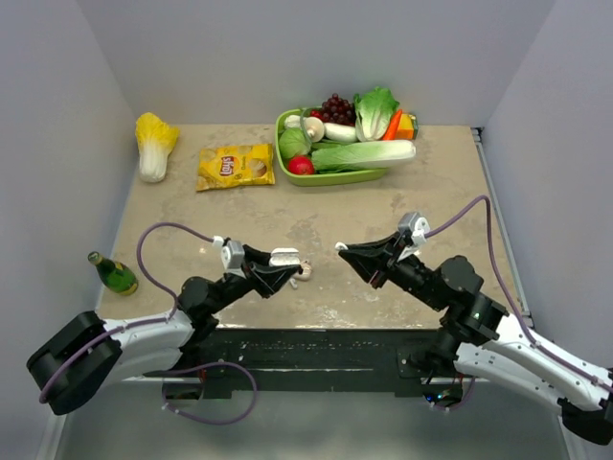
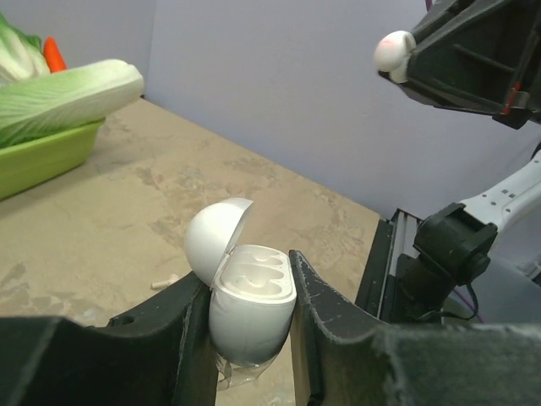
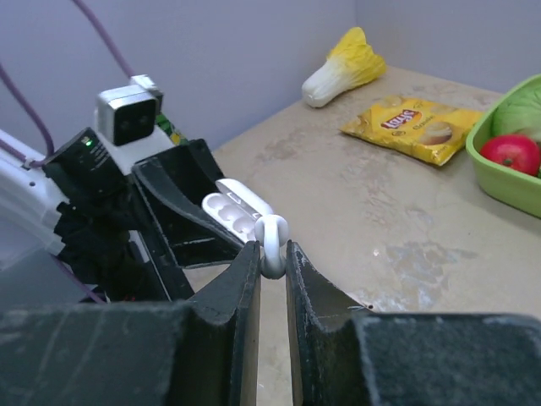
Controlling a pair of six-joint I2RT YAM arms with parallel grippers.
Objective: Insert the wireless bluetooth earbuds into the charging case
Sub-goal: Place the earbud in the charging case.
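Note:
My left gripper (image 2: 249, 275) is shut on the charging case (image 2: 251, 317), a white oval held upright. Its lid (image 2: 216, 241) is tipped open to the back, and both wells inside look empty. In the top view the case (image 1: 285, 257) sits at the left gripper (image 1: 289, 268) tips, near the table's front middle. My right gripper (image 3: 272, 251) is shut on one white earbud (image 3: 272, 237), which pokes up between the fingertips. That earbud (image 2: 394, 51) hangs above and to the right of the case, a short gap away. The right gripper (image 1: 342, 249) points left towards it.
A green tray (image 1: 330, 179) of vegetables and grapes stands at the back centre. A yellow chips bag (image 1: 235, 166) and a cabbage (image 1: 153, 144) lie at the back left. A green bottle (image 1: 113, 273) lies at the left edge. A tiny white piece (image 2: 161, 282) lies on the table just right of the case.

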